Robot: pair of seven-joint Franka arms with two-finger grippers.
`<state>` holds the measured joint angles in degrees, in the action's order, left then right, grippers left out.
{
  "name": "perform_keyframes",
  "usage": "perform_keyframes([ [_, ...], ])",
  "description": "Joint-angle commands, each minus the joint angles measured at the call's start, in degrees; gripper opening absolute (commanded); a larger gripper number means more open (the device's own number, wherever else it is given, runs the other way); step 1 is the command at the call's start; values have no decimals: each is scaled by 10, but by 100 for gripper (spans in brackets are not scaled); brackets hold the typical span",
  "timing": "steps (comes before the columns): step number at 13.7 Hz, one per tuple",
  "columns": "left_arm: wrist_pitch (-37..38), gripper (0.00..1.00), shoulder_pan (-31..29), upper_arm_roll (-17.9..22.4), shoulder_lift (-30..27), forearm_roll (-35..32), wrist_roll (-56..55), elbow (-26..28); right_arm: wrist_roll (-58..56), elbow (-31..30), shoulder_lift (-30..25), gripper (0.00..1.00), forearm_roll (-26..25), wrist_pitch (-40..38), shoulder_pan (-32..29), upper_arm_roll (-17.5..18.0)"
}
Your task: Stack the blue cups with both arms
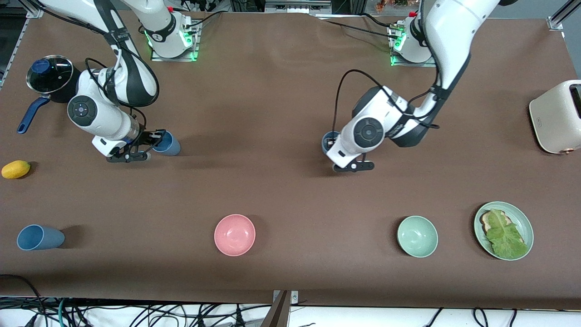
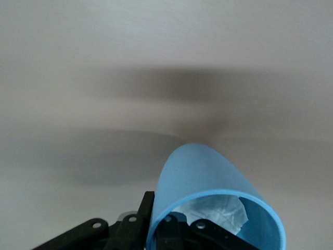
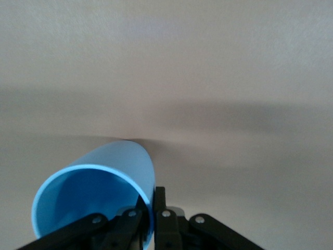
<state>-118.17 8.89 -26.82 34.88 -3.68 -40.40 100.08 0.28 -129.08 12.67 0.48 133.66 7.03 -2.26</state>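
Lighting the tabletop [image 1: 281, 190] evenly and brightly from overhead in the front view, casting soft, short shadows beside the bowls and under both arms. Glinting on the glossy white arm shells and the pot lid [image 1: 50, 74]. Glowing green at both arm bases. Washing the wrist views pale, showing broad smeared shadows across a blurred, featureless surface.

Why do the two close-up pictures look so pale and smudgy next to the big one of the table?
Front view: even light, the brown table sharp, soft shadows beside each bowl. Left wrist view: washed-out table, broad blurry shadow bands, only the blue cup in the left gripper crisp. Right wrist view: the same pale haze, a dim shadow streak above the other blue cup in the right gripper.
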Motion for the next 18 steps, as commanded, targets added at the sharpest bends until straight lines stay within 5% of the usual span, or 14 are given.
perform_keyframes([
  [1,-23,0,17,6,7,12,-14,-12,5,25,-1,0,-4,-3,3,5],
  [2,-25,9,26,6,8,12,-14,-13,7,46,-2,0,-3,-29,4,8],
  [3,-25,36,30,6,8,12,-14,-13,10,77,0,0,-1,-66,11,8],
  [4,-25,99,31,6,6,18,-16,-14,11,106,1,0,2,-94,24,8],
  [9,8,100,19,11,-67,17,-15,-30,138,205,12,0,3,-159,117,8],
  [15,237,100,-88,13,-115,7,64,-181,377,356,70,0,21,-248,266,8],
  [18,275,100,-148,12,-168,-12,171,-189,530,427,123,0,35,-248,355,8],
])
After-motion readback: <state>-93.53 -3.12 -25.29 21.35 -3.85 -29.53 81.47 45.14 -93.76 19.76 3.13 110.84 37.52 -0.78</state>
